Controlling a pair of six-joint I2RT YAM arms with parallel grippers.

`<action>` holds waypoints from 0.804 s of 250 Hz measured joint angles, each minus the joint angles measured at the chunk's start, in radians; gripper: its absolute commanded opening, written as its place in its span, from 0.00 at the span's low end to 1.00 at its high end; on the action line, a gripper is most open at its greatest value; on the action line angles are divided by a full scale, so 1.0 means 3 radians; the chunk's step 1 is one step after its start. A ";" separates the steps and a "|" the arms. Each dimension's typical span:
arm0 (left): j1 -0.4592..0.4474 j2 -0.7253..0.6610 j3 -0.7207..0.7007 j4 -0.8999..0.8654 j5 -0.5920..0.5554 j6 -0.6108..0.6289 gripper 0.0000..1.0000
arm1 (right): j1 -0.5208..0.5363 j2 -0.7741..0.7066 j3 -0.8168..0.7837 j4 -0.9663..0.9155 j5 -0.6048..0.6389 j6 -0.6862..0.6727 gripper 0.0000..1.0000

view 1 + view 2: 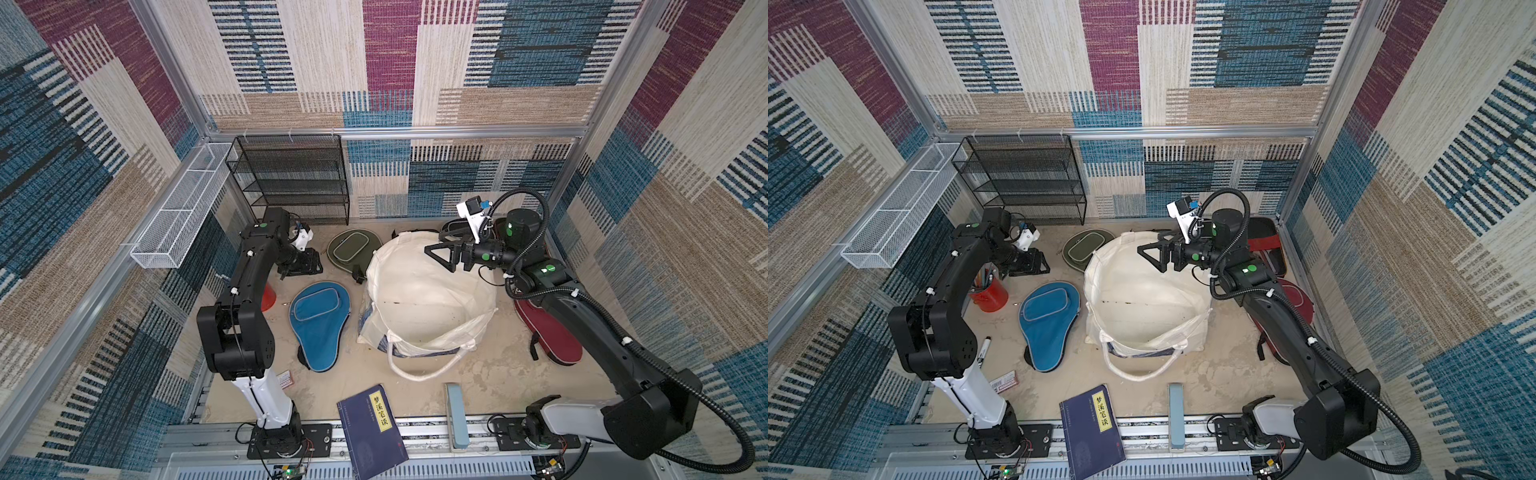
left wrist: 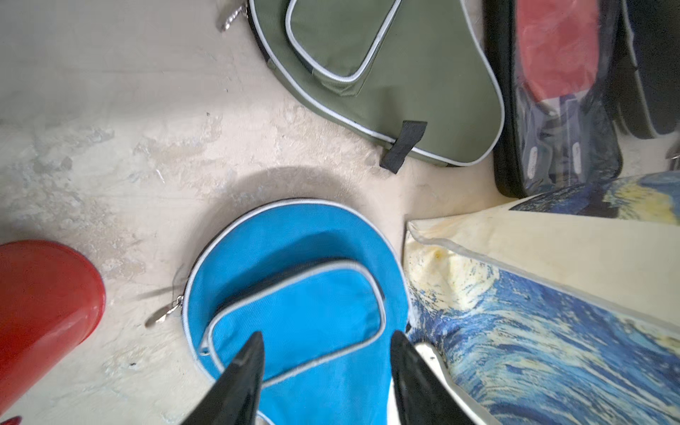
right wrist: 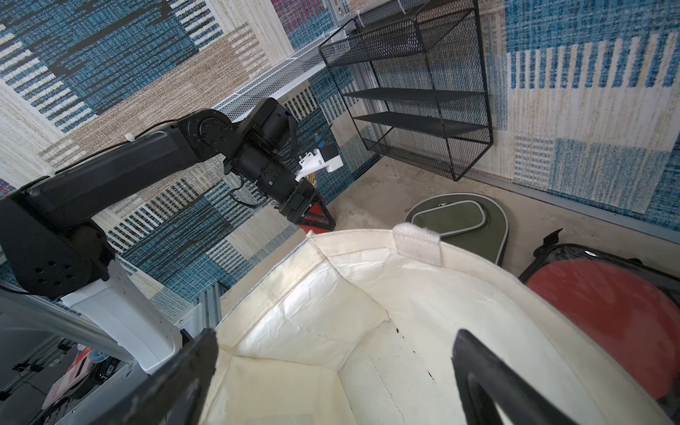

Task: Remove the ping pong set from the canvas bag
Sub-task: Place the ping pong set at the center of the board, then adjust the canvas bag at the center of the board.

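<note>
The blue paddle case (image 1: 1048, 322) lies flat just beside the canvas bag (image 1: 1142, 291).

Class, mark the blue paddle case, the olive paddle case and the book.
blue paddle case (image 1: 316, 304), in a top view, front pocket
olive paddle case (image 1: 352, 247), in a top view, front pocket
book (image 1: 372, 434), in a top view, cover centre

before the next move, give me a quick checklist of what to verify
1. left tool open, holding nothing: ok
2. right tool open over the bag mouth: ok
3. blue case lying outside the bag: ok
4. green case and maroon case outside the bag: ok
5. nothing left inside the bag: cannot tell; the visible lining is bare, the near folds hide the rest
</note>
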 measured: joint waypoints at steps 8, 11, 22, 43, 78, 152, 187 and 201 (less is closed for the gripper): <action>-0.0006 -0.0023 0.0025 0.0003 0.0003 0.0008 0.57 | 0.0000 -0.0011 -0.0003 -0.0003 0.0001 -0.0003 0.99; -0.0010 -0.0031 0.0034 0.0003 0.0006 0.0009 0.57 | 0.0000 -0.0014 -0.0003 -0.0004 0.0001 -0.0008 0.99; -0.0024 -0.0064 0.0067 0.0004 0.0018 0.0011 0.57 | -0.0001 -0.0025 -0.0003 -0.0005 0.0003 -0.0023 0.99; -0.0094 -0.0174 0.0126 0.0004 0.0029 0.0023 0.57 | -0.0004 -0.0043 -0.0003 -0.0022 0.0004 -0.0024 0.99; -0.0334 -0.0490 0.0270 0.0006 0.0161 0.0022 0.60 | -0.0005 -0.0084 -0.0003 -0.0086 0.0090 -0.0079 0.99; -0.1199 -0.0890 0.0270 0.0020 0.0374 -0.0102 0.62 | -0.0005 -0.0121 -0.0084 -0.0444 0.0519 -0.0249 0.99; -0.1453 -0.0792 0.0251 0.0009 0.0338 -0.0200 0.62 | -0.0005 -0.0141 -0.0139 -0.0580 0.0614 -0.0298 0.99; -0.1546 -0.0692 0.0273 0.0008 0.0252 -0.0240 0.58 | -0.0005 -0.0156 -0.0153 -0.0617 0.0646 -0.0312 0.99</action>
